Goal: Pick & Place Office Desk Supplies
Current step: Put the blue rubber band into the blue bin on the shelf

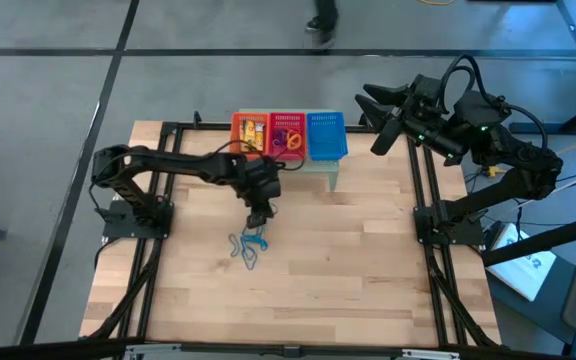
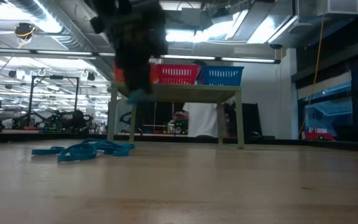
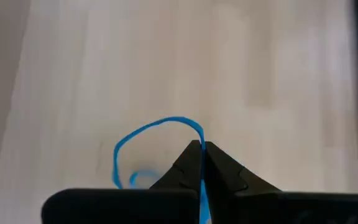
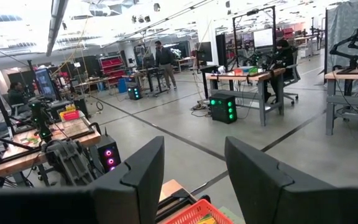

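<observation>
Two arms stood at the wooden table (image 1: 368, 260), and only one was working. The right gripper (image 1: 368, 100) waited high off the table's far right corner with its fingers apart and nothing in them. Three baskets sat on a little stand just past the left gripper (image 1: 259, 214): the orange basket (image 1: 250, 133), the red basket (image 1: 288, 135) and the blue basket (image 1: 325, 135). The left gripper hung a little above the table with its tips pressed together on a thin blue loop (image 3: 157, 130). The loop hung from the tips, curling out in front of them. A small pile of other blue loops (image 1: 247, 246) lay on the wood right under the gripper.

To do this step well, I think the arm should lift slowly, stay pinched tight, and rise clear of the basket's rim before it lets go. A thin loop could slip or snag easily.
</observation>
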